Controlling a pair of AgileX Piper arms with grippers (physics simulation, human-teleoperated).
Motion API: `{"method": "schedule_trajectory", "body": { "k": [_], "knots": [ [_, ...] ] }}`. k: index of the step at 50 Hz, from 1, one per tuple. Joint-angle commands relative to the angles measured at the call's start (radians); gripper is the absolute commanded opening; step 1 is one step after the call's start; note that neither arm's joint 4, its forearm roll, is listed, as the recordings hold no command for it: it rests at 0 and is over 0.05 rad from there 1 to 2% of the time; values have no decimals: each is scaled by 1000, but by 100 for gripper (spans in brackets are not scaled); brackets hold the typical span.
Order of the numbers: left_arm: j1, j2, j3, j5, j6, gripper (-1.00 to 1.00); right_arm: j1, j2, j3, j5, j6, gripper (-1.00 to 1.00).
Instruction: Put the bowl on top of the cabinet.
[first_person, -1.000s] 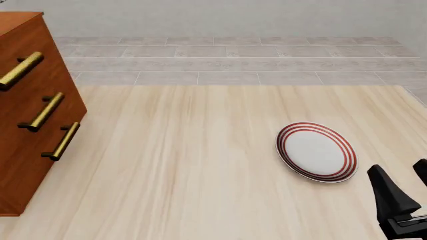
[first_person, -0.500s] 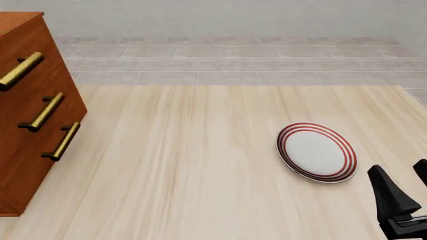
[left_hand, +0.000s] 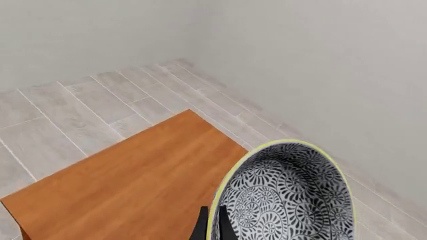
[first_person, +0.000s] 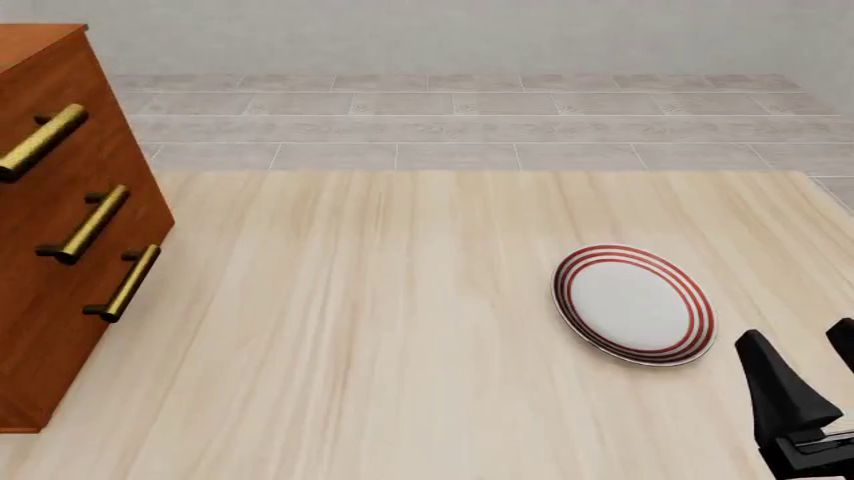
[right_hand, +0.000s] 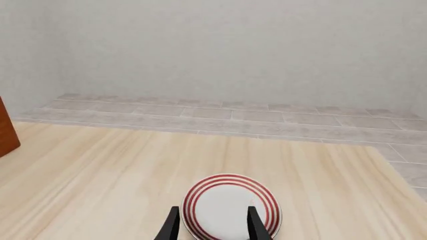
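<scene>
In the left wrist view the bowl (left_hand: 287, 200), white with dark floral swirls and a yellow-green rim, hangs above the cabinet's flat reddish-brown top (left_hand: 127, 185). My left gripper (left_hand: 213, 230) is shut on the bowl's rim, one dark finger on each side of the wall. Neither the bowl nor the left gripper shows in the front view. There the cabinet (first_person: 67, 230) stands at the table's left edge with three brass bar handles. My right gripper (first_person: 811, 365) sits low at the table's front right, open and holding nothing; it also shows as my right gripper (right_hand: 213, 225) in its own wrist view.
A flat white plate with red rings (first_person: 633, 303) lies on the light wooden table (first_person: 374, 330) just beyond the right gripper, and shows as the plate (right_hand: 230, 205) in the right wrist view. Grey tiled floor and a pale wall lie behind the table.
</scene>
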Motion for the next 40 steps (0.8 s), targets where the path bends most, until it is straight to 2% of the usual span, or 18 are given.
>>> {"method": "schedule_trajectory", "body": {
  "k": [1, 22, 40],
  "knots": [
    [51, 53, -8, -45, -1, -100, 0, 0, 0, -4, -1, 100],
    [103, 144, -35, -81, -3, -100, 0, 0, 0, -4, -1, 100],
    [98, 177, -9, -106, 23, -100, 0, 0, 0, -4, -1, 100]
  ]
}}
